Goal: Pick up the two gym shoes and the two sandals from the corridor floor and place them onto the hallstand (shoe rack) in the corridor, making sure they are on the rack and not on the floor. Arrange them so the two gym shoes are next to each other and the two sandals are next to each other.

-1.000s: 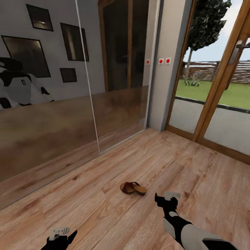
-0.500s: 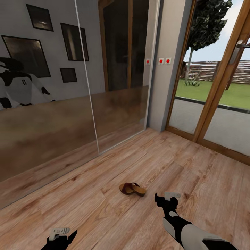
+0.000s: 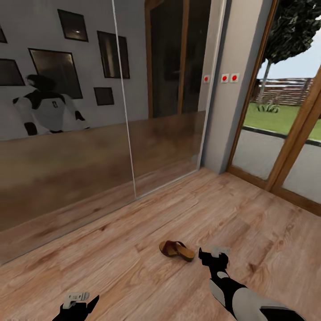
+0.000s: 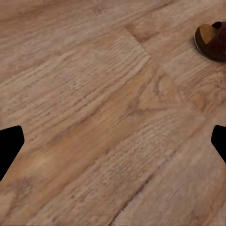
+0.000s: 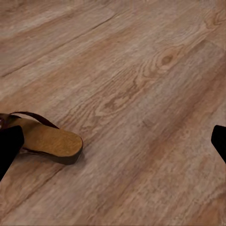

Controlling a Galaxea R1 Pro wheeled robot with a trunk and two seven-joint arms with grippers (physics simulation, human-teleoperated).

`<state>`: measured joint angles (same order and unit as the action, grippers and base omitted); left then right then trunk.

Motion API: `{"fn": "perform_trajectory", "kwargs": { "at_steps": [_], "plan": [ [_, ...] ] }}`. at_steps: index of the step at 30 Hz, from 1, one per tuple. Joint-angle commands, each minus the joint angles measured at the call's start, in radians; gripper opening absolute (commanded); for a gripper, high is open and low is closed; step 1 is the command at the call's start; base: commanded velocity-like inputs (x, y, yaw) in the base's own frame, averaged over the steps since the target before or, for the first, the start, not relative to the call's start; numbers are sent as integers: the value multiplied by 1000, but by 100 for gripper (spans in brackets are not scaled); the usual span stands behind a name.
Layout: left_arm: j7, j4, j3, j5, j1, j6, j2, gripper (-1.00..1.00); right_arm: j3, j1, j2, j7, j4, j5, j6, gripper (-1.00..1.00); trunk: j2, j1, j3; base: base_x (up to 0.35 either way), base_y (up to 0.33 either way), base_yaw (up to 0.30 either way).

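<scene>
Right gripper [image 3: 215,257] hovered with its fingers spread wide and empty, just beside a brown sandal [image 3: 177,250] lying on the corridor floor [image 3: 133,267]; left gripper [image 3: 80,303] likewise spread, empty.

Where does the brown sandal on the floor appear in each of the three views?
Head view: sandal lies on the floor low in the picture, just centre-right, beside the right claw.
Left wrist view: its tan end is cut off at the upper right edge.
Right wrist view: tan footbed at the left edge.
Shared landmark: the wood-grain floor.
</scene>
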<state>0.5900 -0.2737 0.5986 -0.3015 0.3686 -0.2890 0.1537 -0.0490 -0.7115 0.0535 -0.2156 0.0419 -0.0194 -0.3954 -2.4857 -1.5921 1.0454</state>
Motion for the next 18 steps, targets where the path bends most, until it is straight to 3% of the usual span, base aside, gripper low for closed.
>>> {"fn": "perform_trajectory", "kwargs": {
  "at_steps": [1,12,18],
  "plan": [
    [4,1,8,-11,1,-6,0,100,-5,0,0,-1,0,-2,-3,100,0,0,1,233,-220,288],
    [4,1,8,-11,1,-6,0,100,-5,0,0,-1,0,-2,-3,100,0,0,1,236,-224,289],
    [4,1,9,-11,1,-6,0,100,-5,0,0,-1,0,-2,-3,100,0,0,1,82,-80,203]
  ]
}}
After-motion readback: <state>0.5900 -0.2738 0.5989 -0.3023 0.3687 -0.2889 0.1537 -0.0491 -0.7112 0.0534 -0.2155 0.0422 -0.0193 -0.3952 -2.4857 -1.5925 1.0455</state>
